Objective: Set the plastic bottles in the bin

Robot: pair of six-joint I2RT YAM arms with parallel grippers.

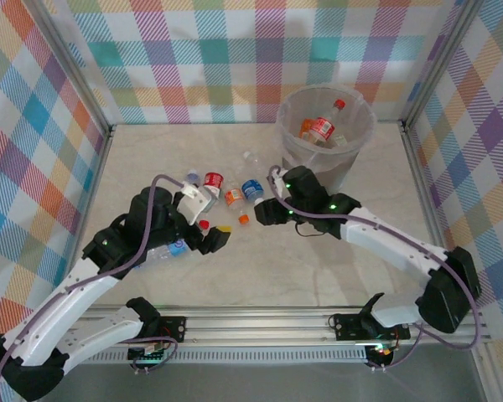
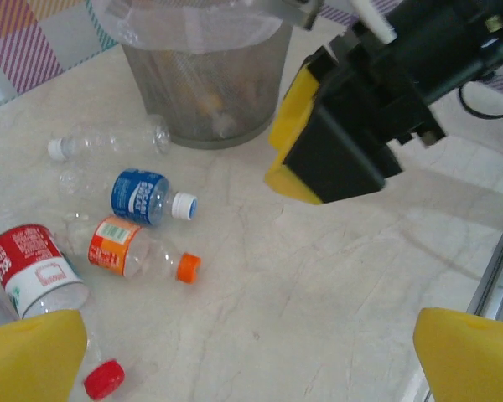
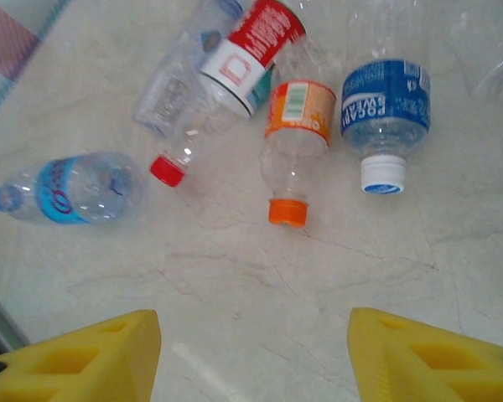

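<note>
**Orange bottle lies cap-first before the right end effector**

The right end effector point(image 3: 256, 356) hangs with its yellow fingers spread and nothing between them. Just ahead, the orange bottle point(image 3: 295, 142) lies flat on the counter point(image 3: 235, 285). Its long axis points back at the fingers, cap nearest, so the jaws already stand across it. The blue bottle point(image 3: 386, 109) lies just beside it, roughly parallel, and the red bottle point(image 3: 250, 46) lies farther off, slanted. The left end effector point(image 2: 251, 360) is also wide open and empty. It is close but off that line, so the right arm seems better placed. The counter looks smooth, so bottles may roll. Beyond stands the bin point(image 1: 292, 149), with bottles inside, before checked walls.
</note>
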